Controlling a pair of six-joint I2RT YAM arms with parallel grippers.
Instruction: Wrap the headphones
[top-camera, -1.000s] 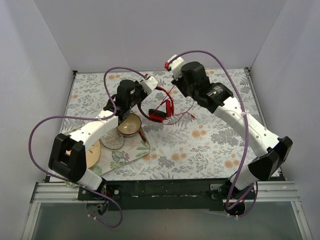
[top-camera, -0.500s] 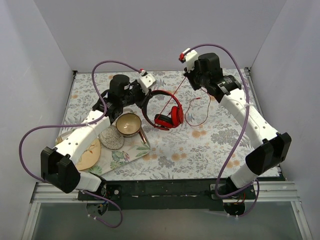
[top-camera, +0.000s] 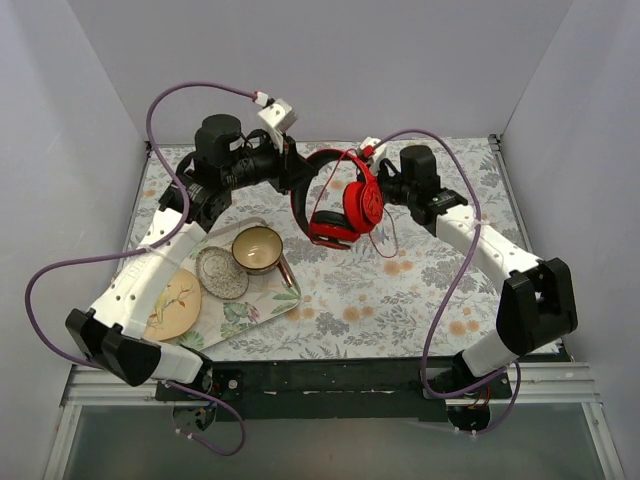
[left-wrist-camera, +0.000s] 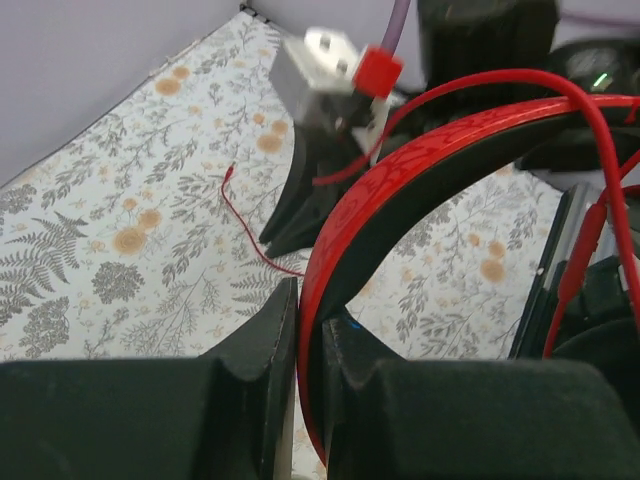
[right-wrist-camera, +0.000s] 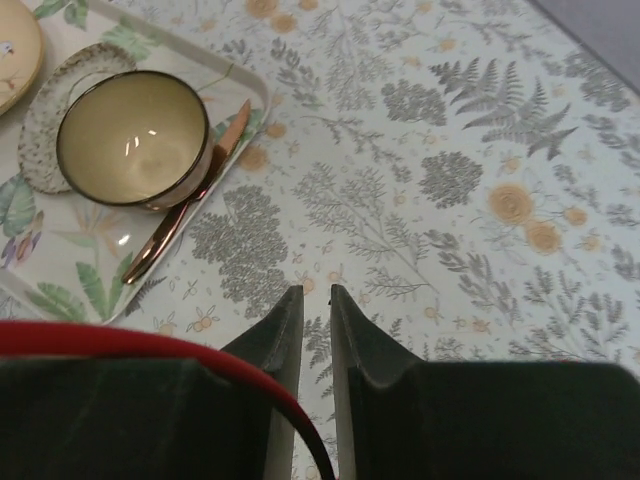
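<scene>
The red headphones (top-camera: 345, 205) hang in the air above the back of the table, ear cups down. My left gripper (top-camera: 296, 178) is shut on the red, black-lined headband (left-wrist-camera: 420, 170), which runs between its fingertips in the left wrist view (left-wrist-camera: 308, 300). My right gripper (top-camera: 378, 185) sits right beside the right ear cup. In the right wrist view its jaws (right-wrist-camera: 316, 292) stand almost together, and the thin red cable (right-wrist-camera: 150, 342) crosses the left finger and drops into the gap. The loose cable end trails on the floral cloth (left-wrist-camera: 250, 235).
A leaf-patterned tray (top-camera: 250, 310) at the left front holds a cream bowl (top-camera: 257, 248), a copper spoon (right-wrist-camera: 190, 215) and a patterned saucer (top-camera: 221, 272). A round plate (top-camera: 172, 305) lies at its left. White walls close the back and sides.
My left gripper has lifted the headphones off the table, up and toward the front right. My right gripper has come down and left with the cable, close to the ear cup.
</scene>
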